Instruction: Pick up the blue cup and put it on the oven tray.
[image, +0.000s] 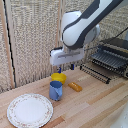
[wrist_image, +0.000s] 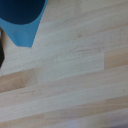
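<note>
The blue cup (image: 56, 90) stands upright on the wooden table, its handle toward the exterior view's right. My gripper (image: 65, 68) hangs a short way above and slightly behind it, fingers apart and holding nothing. In the wrist view, part of the blue cup (wrist_image: 22, 20) shows at one corner over bare wood. The oven tray (image: 106, 60), a dark wire rack, sticks out of the toaster oven at the exterior view's right, higher than the table.
A yellow bowl (image: 59, 77) sits just behind the cup, and a small orange object (image: 75, 86) lies to its right. A round white patterned plate (image: 30, 110) rests at the front left. A woven screen backs the table.
</note>
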